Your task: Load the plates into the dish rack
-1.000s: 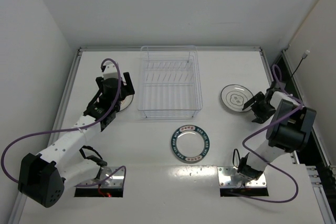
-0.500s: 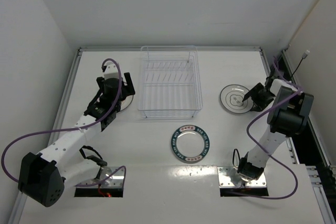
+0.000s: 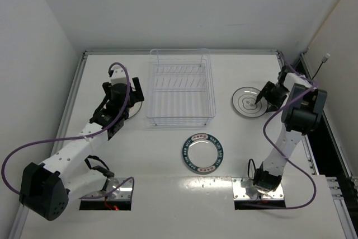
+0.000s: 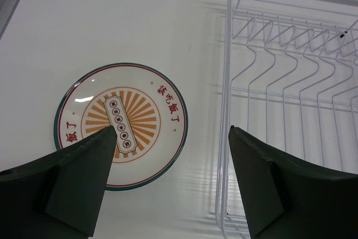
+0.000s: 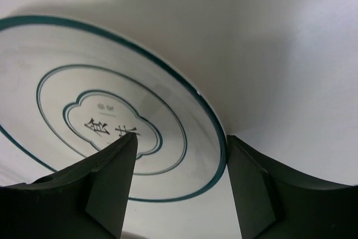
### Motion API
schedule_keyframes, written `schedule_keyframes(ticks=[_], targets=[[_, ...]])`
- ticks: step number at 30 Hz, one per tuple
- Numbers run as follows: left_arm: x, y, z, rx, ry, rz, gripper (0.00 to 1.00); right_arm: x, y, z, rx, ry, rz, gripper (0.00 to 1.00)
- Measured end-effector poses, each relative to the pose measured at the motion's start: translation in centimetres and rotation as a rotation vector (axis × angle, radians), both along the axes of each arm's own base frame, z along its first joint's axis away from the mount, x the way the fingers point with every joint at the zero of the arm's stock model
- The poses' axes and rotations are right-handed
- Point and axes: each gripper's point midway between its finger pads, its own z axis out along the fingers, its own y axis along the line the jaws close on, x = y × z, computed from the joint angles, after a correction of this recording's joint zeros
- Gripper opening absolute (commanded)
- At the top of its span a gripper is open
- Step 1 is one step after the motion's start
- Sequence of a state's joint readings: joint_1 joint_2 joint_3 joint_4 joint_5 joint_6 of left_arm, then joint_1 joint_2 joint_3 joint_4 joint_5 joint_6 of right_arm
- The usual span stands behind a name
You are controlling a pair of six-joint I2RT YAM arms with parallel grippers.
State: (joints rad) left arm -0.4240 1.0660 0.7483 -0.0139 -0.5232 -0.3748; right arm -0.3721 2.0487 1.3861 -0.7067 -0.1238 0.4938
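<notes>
Partly open and empty, the right gripper (image 5: 180, 138): one dark wedge-shaped finger over the printed middle of the ringed plate (image 5: 112, 76), the other past its rim above the bare white table (image 5: 291, 54), the rim itself in the gap between; contact with the plate not to be told. From above, that gripper (image 3: 262, 98) at the right edge of the same plate (image 3: 245, 102), well to the right of the dish rack (image 3: 180, 88). Wide open and likewise empty, the left gripper (image 4: 172, 130), poised above the table: partly under its left finger the orange plate (image 4: 140, 99), flat on the table, just left of the rack with a strip of table between. Ringed plate glossy white and round, with thin dark concentric rings and a scalloped outline round two characters. Orange plate round and dark-rimmed, with a sunburst of orange rays and red characters. Flat in front of the rack, well apart from both grippers, the teal-rimmed plate (image 3: 203, 153). Rack clear and rectangular, with thin bent wire dividers in rows
</notes>
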Motion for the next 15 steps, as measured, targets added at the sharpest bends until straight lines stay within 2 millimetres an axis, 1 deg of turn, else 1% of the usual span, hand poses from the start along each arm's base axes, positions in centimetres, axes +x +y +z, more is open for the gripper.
schedule_keyframes(ticks=[3,4,5,7,8,10,11,13,15], targets=[[0.0,0.0,0.0,0.000,0.000,0.001,0.79,2.4,0.4,-0.5,-0.025,0.005,0.088,0.61],[0.0,0.0,0.0,0.000,0.000,0.001,0.80,2.6,0.6,-0.5,-0.032,0.005,0.106,0.61],[0.0,0.0,0.0,0.001,0.001,0.001,0.80,2.6,0.8,-0.5,-0.035,0.007,0.121,0.56],[0.0,0.0,-0.1,0.002,0.003,0.002,0.80,2.5,1.5,-0.7,-0.036,0.014,0.149,0.51],[0.1,0.0,-0.2,0.002,0.005,0.002,0.80,2.4,1.7,-0.7,-0.033,0.016,0.154,0.45],[0.1,0.0,-0.3,0.004,0.008,0.001,0.82,2.2,1.8,-0.8,-0.027,0.021,0.161,0.38],[0.1,0.0,-0.3,0.005,0.010,0.001,0.82,2.1,1.7,-0.8,-0.022,0.022,0.160,0.31],[0.1,0.0,-0.4,0.005,0.011,0.001,0.82,2.0,2.0,-0.8,-0.009,0.023,0.164,0.24],[0.1,0.0,-0.4,0.005,0.011,0.001,0.82,2.0,2.1,-0.7,0.013,0.015,0.163,0.12]])
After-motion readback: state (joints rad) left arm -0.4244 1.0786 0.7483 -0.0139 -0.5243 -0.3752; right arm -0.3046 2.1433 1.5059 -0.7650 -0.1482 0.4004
